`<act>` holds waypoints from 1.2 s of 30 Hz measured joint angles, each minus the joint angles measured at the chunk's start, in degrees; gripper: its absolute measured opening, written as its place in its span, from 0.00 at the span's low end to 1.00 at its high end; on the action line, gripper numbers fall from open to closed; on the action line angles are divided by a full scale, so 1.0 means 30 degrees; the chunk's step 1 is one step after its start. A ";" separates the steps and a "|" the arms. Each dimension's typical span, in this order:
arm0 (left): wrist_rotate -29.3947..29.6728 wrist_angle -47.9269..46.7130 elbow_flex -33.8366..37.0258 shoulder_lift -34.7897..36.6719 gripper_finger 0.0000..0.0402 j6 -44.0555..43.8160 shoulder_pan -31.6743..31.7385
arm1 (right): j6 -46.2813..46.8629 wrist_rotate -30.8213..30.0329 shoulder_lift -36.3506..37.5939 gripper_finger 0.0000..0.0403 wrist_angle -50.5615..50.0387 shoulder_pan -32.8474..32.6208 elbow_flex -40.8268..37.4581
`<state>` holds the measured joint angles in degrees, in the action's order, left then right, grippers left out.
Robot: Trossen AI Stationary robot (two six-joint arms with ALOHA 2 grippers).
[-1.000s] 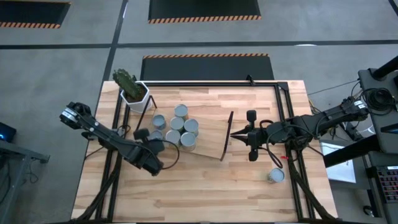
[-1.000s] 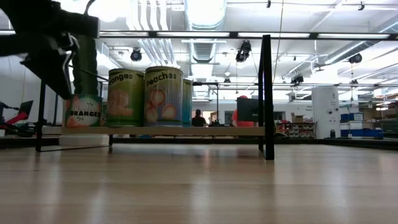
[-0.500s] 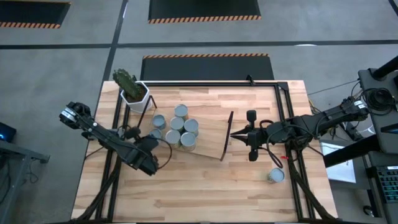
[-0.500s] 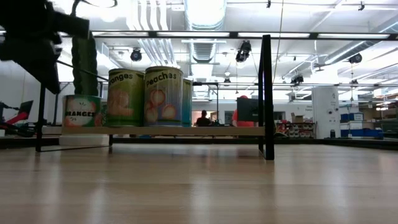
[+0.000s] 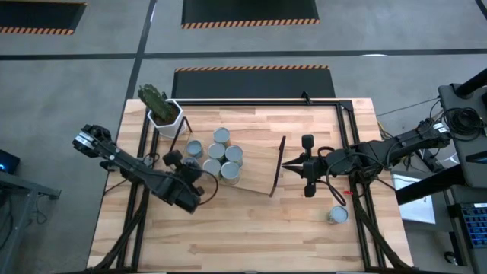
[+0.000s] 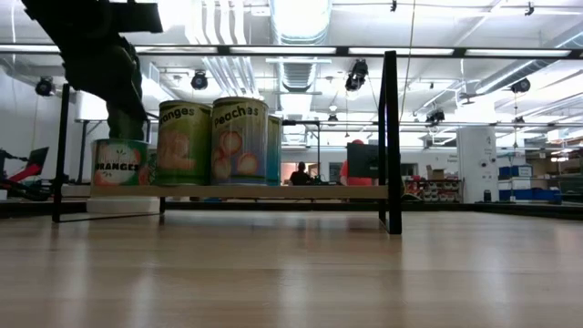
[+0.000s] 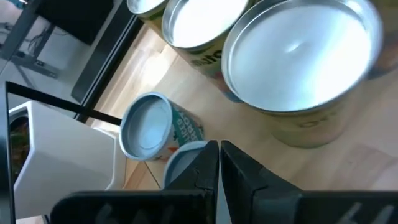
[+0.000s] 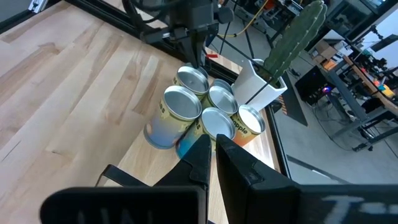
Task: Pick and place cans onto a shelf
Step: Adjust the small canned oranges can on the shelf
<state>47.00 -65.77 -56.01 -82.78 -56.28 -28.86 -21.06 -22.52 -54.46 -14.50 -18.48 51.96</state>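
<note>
A low light-wood shelf [image 5: 251,164] with a thin black wire frame at each end sits on the pale wooden table [image 5: 251,228], and it serves as the landmark here. Seven short silver-topped metal cans [image 5: 217,158] stand bunched together on the shelf's end nearest a white hexagonal pot holding a green cactus [image 5: 161,108], which sits just beyond that end at the table's corner. In the low view the can labels read oranges and peaches [image 6: 239,141], with one can standing on the shelf board at the left [image 6: 120,164] and taller cans beside it. An eighth can [image 5: 337,215] stands alone on the table, well apart from the shelf, past its other end and nearer the front edge.

The left hand [image 5: 176,161] hovers just beside the cluster of cans at the shelf's cactus end, its fingers [image 7: 239,171] pressed together and holding nothing; the left wrist view looks down on shiny can tops [image 7: 298,50] directly below.

The right hand [image 5: 286,163] points at the shelf's opposite wire frame, close to it, fingers [image 8: 230,155] closed with nothing between them. Its wrist view looks along the shelf at the cans [image 8: 199,102] and the cactus [image 8: 292,40].
</note>
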 joint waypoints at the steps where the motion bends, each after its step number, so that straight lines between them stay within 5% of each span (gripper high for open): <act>1: 0.0002 0.0013 0.0076 0.0000 0.00 0.0025 0.0122 | 0.0000 0.0000 0.0000 0.03 0.0009 0.0003 -0.0003; 13: -0.1062 0.0534 0.2288 -0.0015 0.00 -0.1600 0.0569 | -0.0054 0.0000 0.0000 0.03 0.0009 0.0000 0.0000; 25: -0.2461 -0.0099 0.1884 0.0289 0.00 0.1645 0.0379 | -0.0025 0.0000 0.0000 0.03 0.0009 0.0006 0.0000; 32: -0.1627 -0.0419 0.1519 0.1606 0.00 0.2093 0.0362 | -0.0007 0.0000 0.0000 0.03 0.0007 0.0007 -0.0006; 36: -0.3397 -0.0373 0.0861 0.2332 0.00 0.2592 -0.0001 | -0.0007 0.0000 0.0000 0.03 0.0013 0.0006 0.0000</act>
<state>36.81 -66.89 -53.43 -75.79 -48.51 -28.87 -21.08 -22.52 -54.46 -14.46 -18.46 51.96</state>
